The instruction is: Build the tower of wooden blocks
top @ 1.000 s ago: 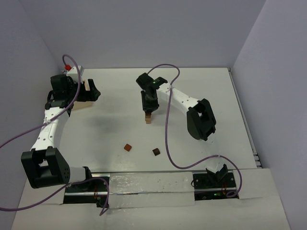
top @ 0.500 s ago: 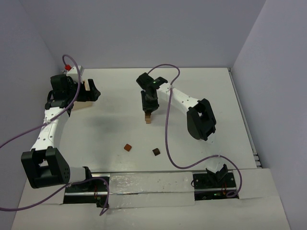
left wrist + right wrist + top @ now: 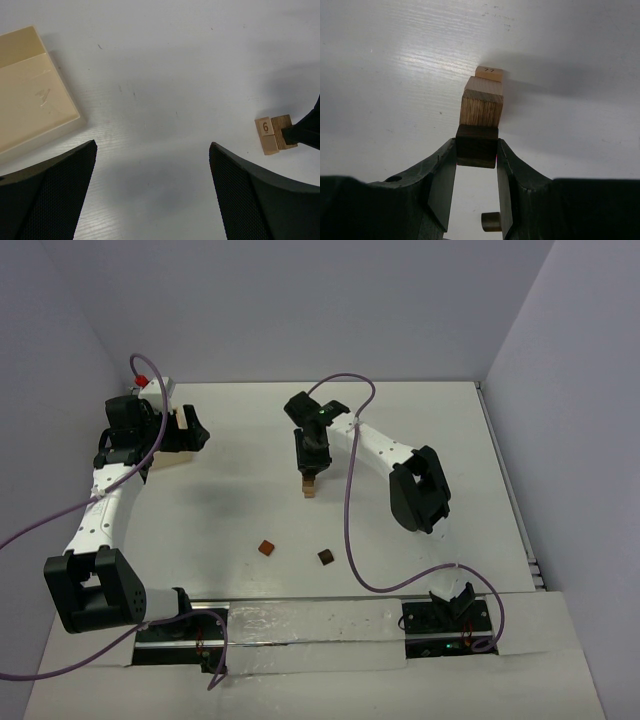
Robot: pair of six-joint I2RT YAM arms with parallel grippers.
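In the middle of the table stands the tower (image 3: 310, 486), a short stack of tan wood blocks. My right gripper (image 3: 476, 148) is shut on a dark brown block (image 3: 476, 144) directly over the stack's top tan block (image 3: 481, 104). Whether the two touch I cannot tell. A lower block (image 3: 489, 73) peeks out beneath. From the left wrist view the tower (image 3: 272, 135) shows a block marked 6. My left gripper (image 3: 152, 146) hangs open and empty at the far left (image 3: 193, 429). Two loose blocks lie nearer the bases, one reddish brown (image 3: 266, 548) and one dark brown (image 3: 325, 557).
A pale tan open tray lies on the table just beside my left gripper. A small red cable plug sits on my left arm's wrist camera. Purple cables (image 3: 348, 530) trail from both arms. Walls close in the table on three sides.
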